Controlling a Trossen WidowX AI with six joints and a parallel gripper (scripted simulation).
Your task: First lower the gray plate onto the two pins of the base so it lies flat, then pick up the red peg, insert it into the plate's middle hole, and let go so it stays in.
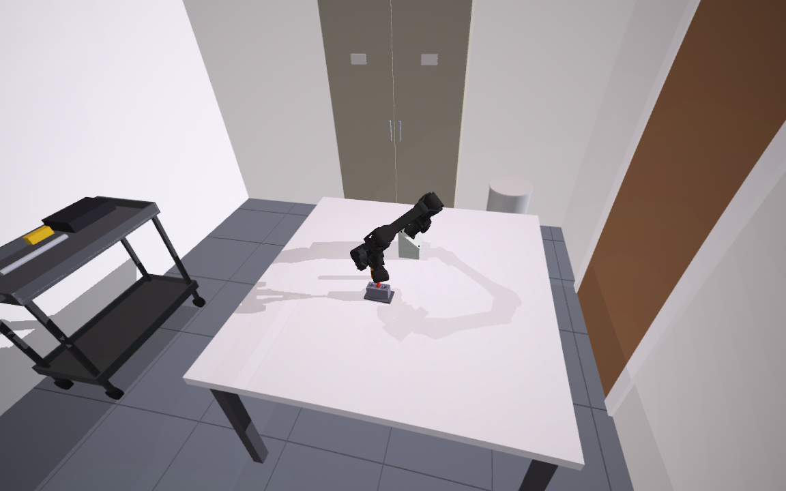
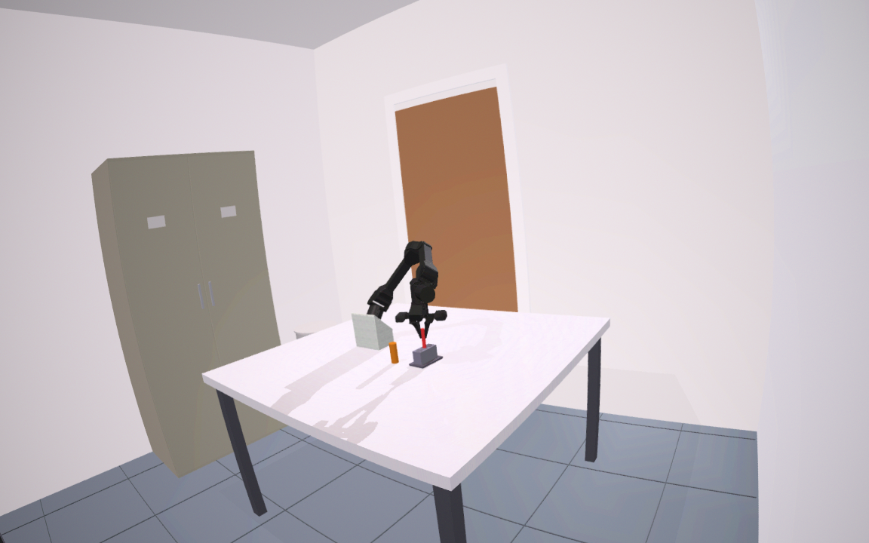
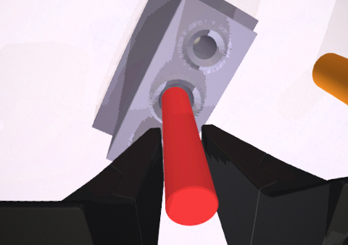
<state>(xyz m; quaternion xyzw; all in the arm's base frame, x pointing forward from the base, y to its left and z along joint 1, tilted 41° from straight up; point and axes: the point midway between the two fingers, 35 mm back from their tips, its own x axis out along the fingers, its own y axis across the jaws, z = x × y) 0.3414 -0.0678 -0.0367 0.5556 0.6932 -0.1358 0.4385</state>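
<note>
The gray plate [image 1: 377,292] [image 2: 424,356] [image 3: 217,82], a block with three holes, sits flat on the base [image 3: 109,118]; the two pins cannot be made out. The red peg [image 1: 377,285] [image 2: 423,340] [image 3: 186,165] stands nearly upright, with its lower end inside the middle hole and much of its length above the plate. My gripper [image 2: 423,333] [image 3: 181,137] points down over the plate, with its fingers on either side of the peg. In the wrist view narrow gaps show between the peg and both fingertips, so it is slightly open. The peg's lower tip is hidden in the hole.
An orange cylinder [image 2: 394,352] [image 3: 333,76] stands beside the plate. A pale green-gray block [image 1: 409,247] [image 2: 370,332] with a sloped side stands near the arm's foot. All of these are on the white table [image 1: 445,391] [image 2: 424,432].
</note>
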